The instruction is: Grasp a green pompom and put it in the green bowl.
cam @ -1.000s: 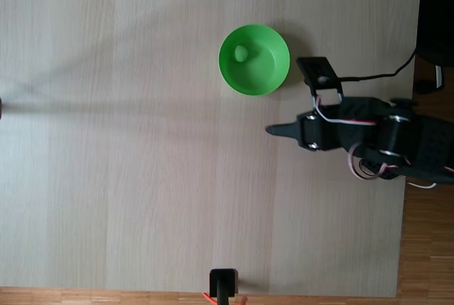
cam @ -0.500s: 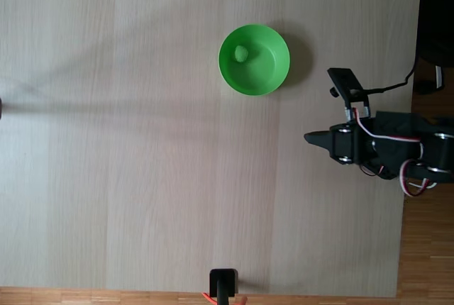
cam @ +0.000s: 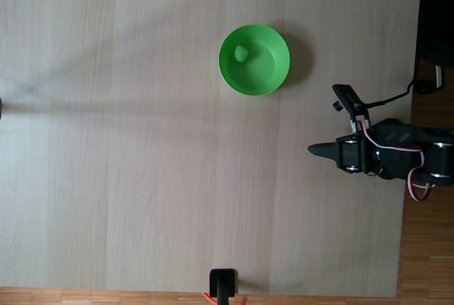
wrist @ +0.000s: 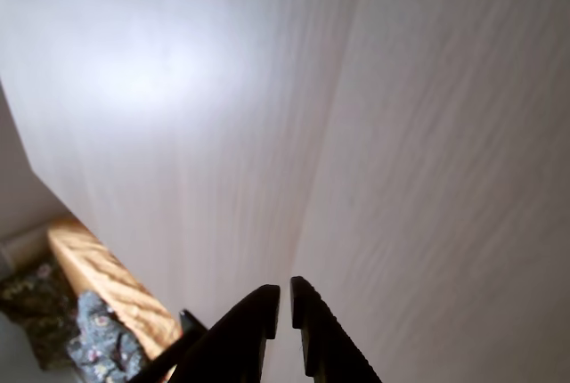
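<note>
Now, scene: pale wood tabletop point(cam: 142, 142) seen from above in the fixed view.
Green bowl point(cam: 266, 71): stands toward the tabletop's top edge, right of centre.
Green pompom point(cam: 241, 53): lies inside the bowl, at its left side.
Arm point(cam: 397, 157): black, at the tabletop's right edge, well apart from the bowl.
Jaws point(wrist: 280, 301): 2 dark fingers closed almost together, holding nothing, above bare tabletop in the wrist view.
Black stand point(cam: 223, 284): at the bottom edge.
</note>
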`<action>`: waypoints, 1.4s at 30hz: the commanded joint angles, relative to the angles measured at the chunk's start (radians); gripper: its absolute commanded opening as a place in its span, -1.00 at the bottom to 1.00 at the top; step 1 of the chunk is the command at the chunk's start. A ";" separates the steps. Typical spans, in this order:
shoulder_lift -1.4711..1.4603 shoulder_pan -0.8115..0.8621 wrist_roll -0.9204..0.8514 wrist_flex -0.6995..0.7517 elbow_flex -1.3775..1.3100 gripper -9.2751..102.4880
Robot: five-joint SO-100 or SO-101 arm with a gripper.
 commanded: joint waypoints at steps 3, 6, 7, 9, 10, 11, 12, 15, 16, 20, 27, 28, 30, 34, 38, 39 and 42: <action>0.063 0.005 0.008 -0.078 0.117 -0.84; 0.084 0.005 0.008 -0.114 0.181 -0.84; 0.094 0.003 0.008 -0.118 0.187 -0.84; 0.114 0.005 0.008 -0.123 0.201 -0.84; 0.126 0.005 0.008 -0.123 0.207 -0.84; 0.138 0.002 0.008 -0.123 0.216 -0.84; 0.152 0.000 0.008 -0.123 0.224 -0.84; 0.193 -0.005 0.008 -0.121 0.238 -0.84; 0.204 -0.006 0.008 -0.121 0.239 -0.84; 0.224 -0.008 0.008 -0.121 0.247 -0.84; 0.236 0.002 0.008 -0.121 0.249 -0.84; 0.244 0.003 0.008 -0.121 0.249 -0.84; 0.275 0.005 0.008 -0.120 0.256 -0.84; 0.304 0.005 0.000 -0.120 0.264 -0.84; 0.305 0.005 0.000 -0.120 0.262 -0.84; 0.305 0.005 0.000 -0.120 0.261 -0.84; 0.305 -0.005 -0.002 -0.120 0.259 -0.84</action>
